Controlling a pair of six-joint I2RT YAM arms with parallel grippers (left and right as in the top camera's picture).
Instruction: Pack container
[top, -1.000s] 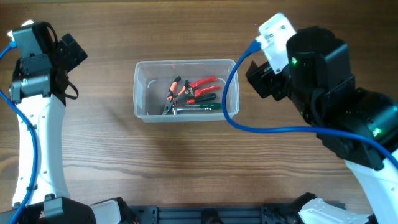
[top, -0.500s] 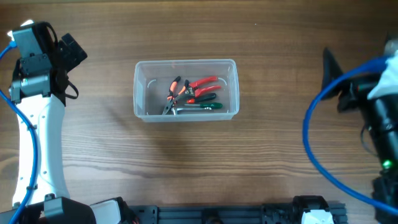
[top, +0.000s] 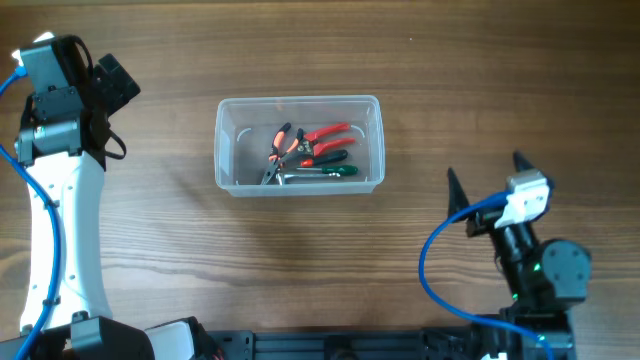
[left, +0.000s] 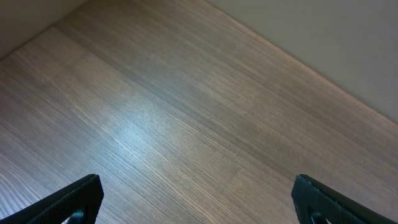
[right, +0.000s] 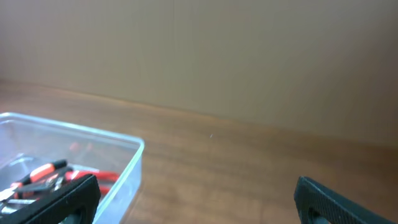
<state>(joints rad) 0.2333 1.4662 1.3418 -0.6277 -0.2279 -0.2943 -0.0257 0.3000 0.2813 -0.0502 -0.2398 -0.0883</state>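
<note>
The right wrist view cuts off the container (right: 127, 148) at its left edge, and the red-handled tools (right: 43, 174) inside blur behind the clear wall. From overhead the container sits mid-tabletop (top: 300, 260), between the arms. The left pincer (left: 199, 199) and right pincer (right: 196, 196) each show only fingertips, spread wide and gripping nothing.

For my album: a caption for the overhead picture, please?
Pliers lie in the clear container on a wooden table; left tool and right tool open, empty.
</note>
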